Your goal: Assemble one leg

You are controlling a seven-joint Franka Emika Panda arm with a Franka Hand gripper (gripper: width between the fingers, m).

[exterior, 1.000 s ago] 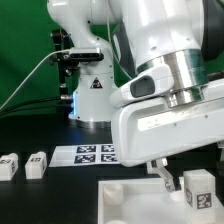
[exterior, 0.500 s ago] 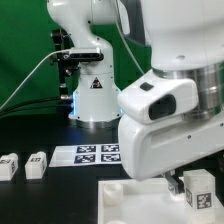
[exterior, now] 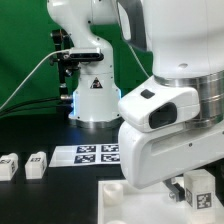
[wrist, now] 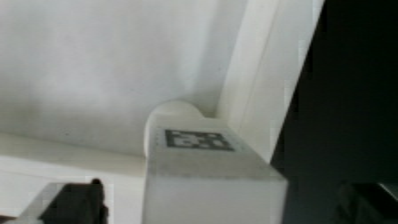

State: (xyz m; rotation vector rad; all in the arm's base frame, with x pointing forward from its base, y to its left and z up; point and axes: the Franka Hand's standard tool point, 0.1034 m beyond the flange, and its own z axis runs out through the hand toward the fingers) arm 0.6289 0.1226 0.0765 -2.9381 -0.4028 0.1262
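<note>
The leg (exterior: 198, 186) (wrist: 201, 165) is a small white block standing at the tray's (exterior: 112, 193) (wrist: 89, 70) corner on the exterior view's right, low in that view and just beside the arm's big white hand. In the wrist view it rises toward the camera from the spot where the tray's raised rim curves round. One of its side faces carries a square black-and-white marker, a coded pattern with no letters or numbers to read. Such a marker shows on the side facing the exterior camera.

The gripper (wrist: 224, 203) straddles the leg with its jaws wide. One dark fingertip (wrist: 75, 200) stands clearly apart from the block, with pale tray showing between them. The other is hard to pick out against the black bench (exterior: 40, 135).

Farther out, toward the exterior view's left, two more legs (exterior: 22, 165) sit side by side on the bench, well apart from the tray, each with its own marker. Between them and the arm lies the marker board (exterior: 97, 153), flat, with several tags in two rows.

Behind it stands the robot base (exterior: 92, 95), which bears a small triangular warning sign whose symbol is too small to make out. A cable (exterior: 40, 70) runs to the base in front of a green backdrop (exterior: 25, 40).
</note>
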